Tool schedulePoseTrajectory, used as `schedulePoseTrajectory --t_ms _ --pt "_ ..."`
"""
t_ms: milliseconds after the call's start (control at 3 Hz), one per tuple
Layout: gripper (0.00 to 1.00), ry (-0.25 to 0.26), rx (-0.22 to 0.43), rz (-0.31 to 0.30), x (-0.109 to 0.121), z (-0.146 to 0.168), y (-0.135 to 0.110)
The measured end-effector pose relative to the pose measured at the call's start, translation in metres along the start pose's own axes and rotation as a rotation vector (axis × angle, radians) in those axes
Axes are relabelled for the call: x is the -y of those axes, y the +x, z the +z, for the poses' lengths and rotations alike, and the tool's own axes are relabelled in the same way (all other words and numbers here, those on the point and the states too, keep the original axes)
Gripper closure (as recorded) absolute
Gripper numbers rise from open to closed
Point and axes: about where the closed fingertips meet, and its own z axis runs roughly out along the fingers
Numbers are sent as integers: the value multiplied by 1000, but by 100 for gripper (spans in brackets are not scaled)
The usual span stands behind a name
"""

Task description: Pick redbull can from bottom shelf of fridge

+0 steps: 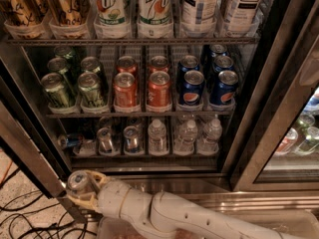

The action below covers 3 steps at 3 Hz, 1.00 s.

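Observation:
My gripper (82, 189) is at the lower left, in front of the fridge (249, 108). It is shut on a redbull can (78, 181), a slim silver can seen top up between the tan fingers (94, 176). The white arm runs from the gripper to the lower right. On the bottom shelf (144, 158) two more slim cans (118, 139) stand upright and one lies on its side (69, 141) at the left end. Small clear water bottles (184, 136) fill the right lanes.
The middle rack holds green cans (75, 86), red cans (142, 86) and blue Pepsi cans (207, 83). The top rack holds large cans (134, 9). The open door's metal frame (30, 158) slants past the gripper. Cables (25, 218) lie on the floor at left. Another cooler (299, 133) is right.

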Motion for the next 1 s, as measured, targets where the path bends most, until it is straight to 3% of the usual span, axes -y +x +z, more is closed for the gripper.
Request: schedulePoseTrajectory --t_ms 667,1000 --pt "100 -97 0 111 -34 -52 -26" --pt "100 -100 -8 168 -42 -86 -48"
